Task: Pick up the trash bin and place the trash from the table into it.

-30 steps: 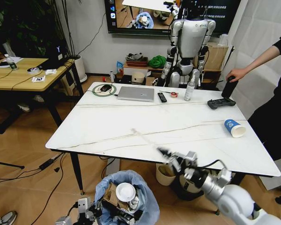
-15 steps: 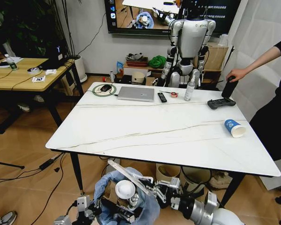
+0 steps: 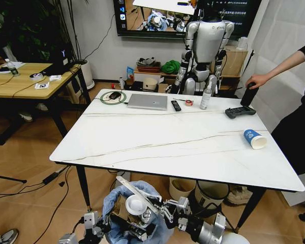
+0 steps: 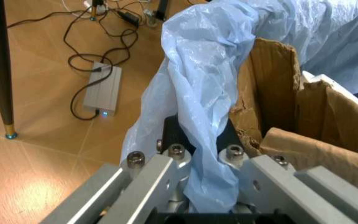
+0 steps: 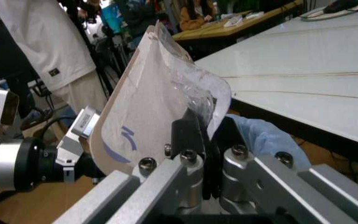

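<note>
Head view. The table (image 3: pixel 183 145), a white marble-look top on black legs, spans the centre. Near its 3 o'clock edge a blue paper cup (image 3: pixel 254 139) lies on its side. Along the 12 o'clock edge sit a laptop (image 3: pixel 147 101), a remote (image 3: pixel 176 105) and a game controller (image 3: pixel 239 112); a person's hand (image 3: pixel 256 80) rests on a dark object just beside the controller. Below the table's 6 o'clock edge the trash bin (image 3: pixel 137 216), lined with a crinkly light-blue bag, is held by the left gripper (image 3: pixel 123 227) at its 9 o'clock side; a white disc (image 3: pixel 136 205) lies in the bin's mouth. The right gripper (image 3: pixel 165 209) sits at the bin's 3 o'clock side, with a flat clear plastic package (image 3: pixel 134 190) slanting from it toward 10 o'clock above the bin's opening.

Left wrist view. The left gripper's (image 4: pixel 201 154) jaws are closed on the blue bag of the trash bin (image 4: pixel 197 88). Torn brown cardboard (image 4: pixel 291 121) stands inside the bag, beside the pinched fold.

Right wrist view. The right gripper's (image 5: pixel 205 135) dark pads are pressed together on the clear plastic package (image 5: pixel 148 121), which has a paper backing with blue marks. The blue bag (image 5: pixel 263 137) shows just behind the fingers, and the table (image 5: pixel 303 74) extends beyond.
</note>
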